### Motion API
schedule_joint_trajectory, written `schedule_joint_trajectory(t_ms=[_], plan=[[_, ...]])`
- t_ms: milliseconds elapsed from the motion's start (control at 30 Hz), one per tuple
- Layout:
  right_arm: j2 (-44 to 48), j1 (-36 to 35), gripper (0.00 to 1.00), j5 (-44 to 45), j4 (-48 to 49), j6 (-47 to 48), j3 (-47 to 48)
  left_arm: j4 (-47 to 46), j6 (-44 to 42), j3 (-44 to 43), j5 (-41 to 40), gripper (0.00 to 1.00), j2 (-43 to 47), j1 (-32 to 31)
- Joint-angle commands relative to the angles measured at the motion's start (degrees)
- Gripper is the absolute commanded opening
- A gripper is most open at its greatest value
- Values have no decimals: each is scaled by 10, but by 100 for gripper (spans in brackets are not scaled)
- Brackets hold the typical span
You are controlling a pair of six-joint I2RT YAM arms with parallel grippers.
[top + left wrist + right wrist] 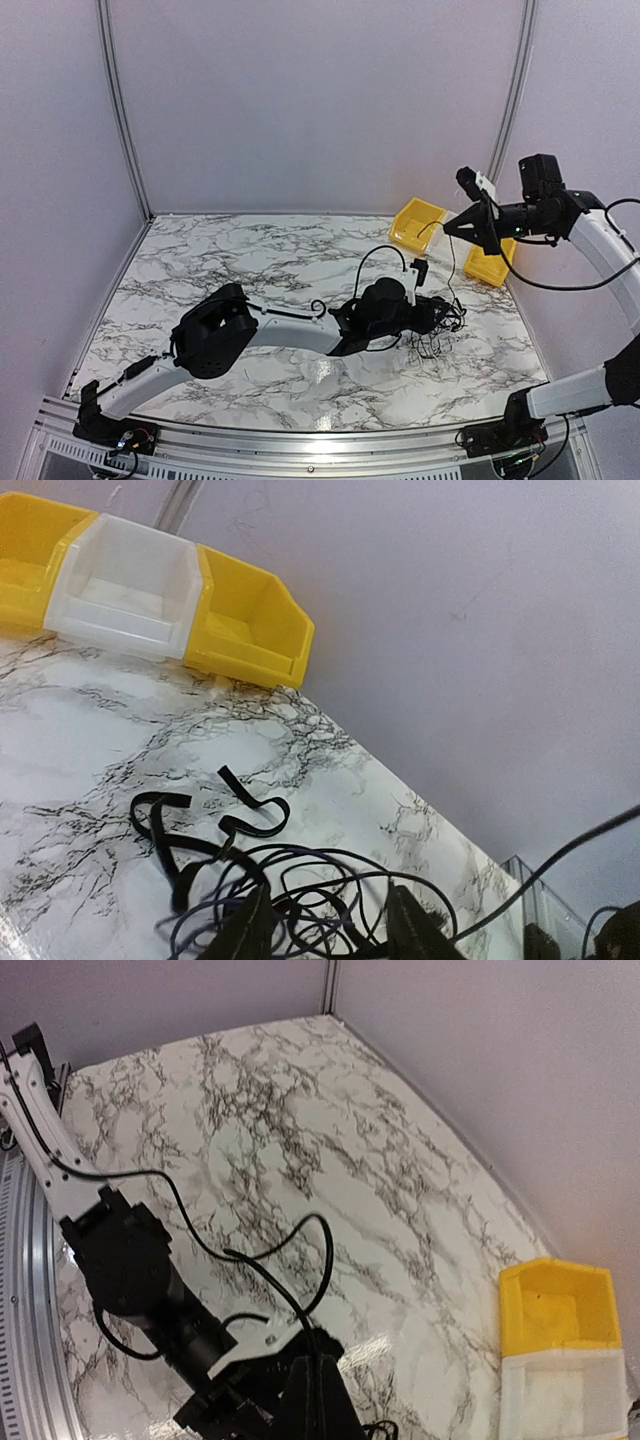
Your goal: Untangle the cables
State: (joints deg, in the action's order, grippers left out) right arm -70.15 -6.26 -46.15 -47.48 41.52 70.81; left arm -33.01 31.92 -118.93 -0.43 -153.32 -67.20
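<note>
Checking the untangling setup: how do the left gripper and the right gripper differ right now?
The left gripper sits low at the tangle of thin black cables on the marble table; the right gripper hangs high near the yellow plastic bins. The left's fingers stand apart astride the tangle; the right's look shut on a single cable strand hanging toward it. Both are black two-finger grippers.

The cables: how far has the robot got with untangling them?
Nothing looks finished: most of the cables lie knotted together on the table. In hand: the right gripper, raised high, seems to pinch one strand that runs down to them, while the left gripper, open, sits among them. Left: freeing every strand.
</note>
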Motion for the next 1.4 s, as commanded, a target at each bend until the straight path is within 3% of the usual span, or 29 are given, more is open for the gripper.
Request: schedule_joint_trajectory(t_ms=[0, 100, 167, 500, 767, 900, 1033, 1233, 1367], plan=[[17, -7, 0, -98, -14, -42, 98, -31, 5, -53, 63, 34, -49, -7], [17, -7, 0, -120, 12, -80, 153, -31, 12, -70, 75, 21, -69, -11], [20, -6, 0, -127, 40, -107, 186, -31, 13, -70, 79, 18, -78, -15], [-32, -6, 0, -176, 131, -241, 394, -30, 27, -60, 79, 15, -97, -20], [-75, 15, 0, -189, 191, -309, 488, -31, 22, -24, 73, 15, -81, -18], [-105, 42, 0, -212, 263, -389, 531, -33, 18, 3, 68, 13, -62, -18], [-128, 73, 0, -223, 372, -495, 544, -35, 2, 21, 62, 12, -42, -18], [-130, 82, 0, -174, 361, -455, 528, -39, -30, 64, 60, 13, 4, -18], [-92, 81, 0, -125, 338, -386, 403, -58, -59, 171, 35, 30, 92, -18]])
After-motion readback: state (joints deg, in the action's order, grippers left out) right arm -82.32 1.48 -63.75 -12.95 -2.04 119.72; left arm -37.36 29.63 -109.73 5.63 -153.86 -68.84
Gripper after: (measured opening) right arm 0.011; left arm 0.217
